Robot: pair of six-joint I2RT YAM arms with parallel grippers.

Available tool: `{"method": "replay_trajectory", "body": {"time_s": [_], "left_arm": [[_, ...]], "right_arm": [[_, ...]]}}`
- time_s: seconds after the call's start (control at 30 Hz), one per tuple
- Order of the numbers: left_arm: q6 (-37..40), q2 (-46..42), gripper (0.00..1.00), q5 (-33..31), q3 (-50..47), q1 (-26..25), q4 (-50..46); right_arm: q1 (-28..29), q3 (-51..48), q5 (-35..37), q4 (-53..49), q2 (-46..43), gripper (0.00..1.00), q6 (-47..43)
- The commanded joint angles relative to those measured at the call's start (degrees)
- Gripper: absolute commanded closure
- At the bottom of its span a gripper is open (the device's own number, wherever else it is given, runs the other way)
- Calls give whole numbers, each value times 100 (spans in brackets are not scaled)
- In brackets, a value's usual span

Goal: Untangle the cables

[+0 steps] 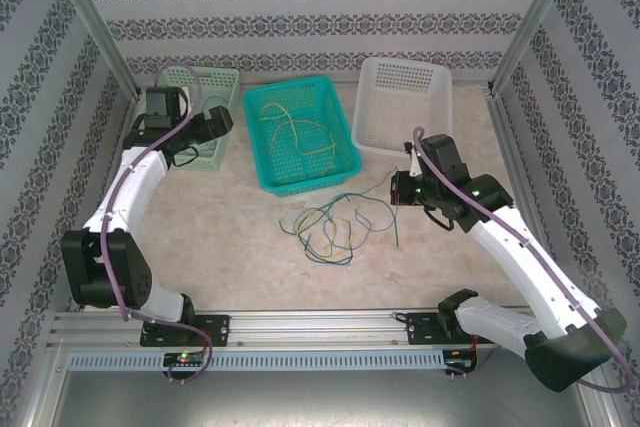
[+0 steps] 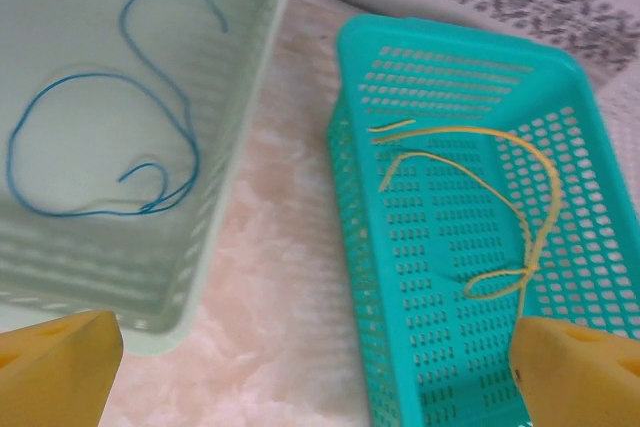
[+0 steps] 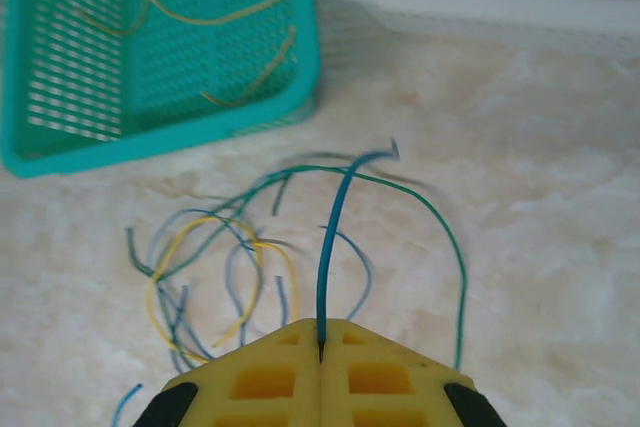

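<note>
From above, your left gripper [image 1: 218, 123] hangs over the pale green basket [image 1: 225, 87] at the far left. Your right gripper [image 1: 403, 188] sits just right of the tangle [image 1: 335, 227] of blue, green and yellow cables. That tangle lies on the table [image 1: 200, 237] in front of the teal basket [image 1: 300, 185], and a white basket [image 1: 395, 142] stands beyond. From the left wrist, you see the left gripper [image 2: 315, 347] with its fingers [image 2: 60, 367] wide apart and nothing between them. One blue cable [image 2: 187, 132] lies loose in the pale green basket [image 2: 100, 277], and yellow cables [image 2: 556, 202] lie in the teal basket [image 2: 450, 35]. From the right wrist, your right gripper [image 3: 320, 347] is pressed together on a blue strand [image 3: 328, 247] that rises from its fingers. The tangle [image 3: 215, 237] spreads on the table [image 3: 520, 147] just left of that strand, short of the teal basket [image 3: 150, 142].
</note>
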Motion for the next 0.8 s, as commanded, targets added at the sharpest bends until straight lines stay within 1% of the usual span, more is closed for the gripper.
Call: {"method": "replay_trajectory", "body": {"time_s": [0.0, 0.1, 0.17, 0.3, 0.4, 0.53, 0.67, 0.77], "left_arm": [[334, -253, 0, 27, 44, -335, 299], [518, -337, 0, 272, 94, -704, 431], [719, -383, 0, 566, 69, -972, 613], [1477, -480, 0, 1605, -204, -1595, 1270], [2072, -390, 0, 2235, -230, -2114, 1522], [2361, 67, 0, 2648, -83, -2493, 1959], [2317, 753, 0, 3379, 473, -2795, 2101], [2509, 1205, 0, 3489, 831, -3181, 2041]], "right_arm": [[9, 359, -445, 239, -151, 100, 35], [1, 676, -767, 578, -146, 100, 150], [-7, 898, -976, 735, -92, 100, 211], [-7, 1171, -1380, 853, 73, 100, 274], [-7, 1084, -1567, 966, 125, 100, 355], [-2, 903, -1825, 1191, 108, 100, 485], [-5, 825, -1943, 1269, 38, 100, 555], [-6, 702, -2043, 1417, -24, 100, 618]]}}
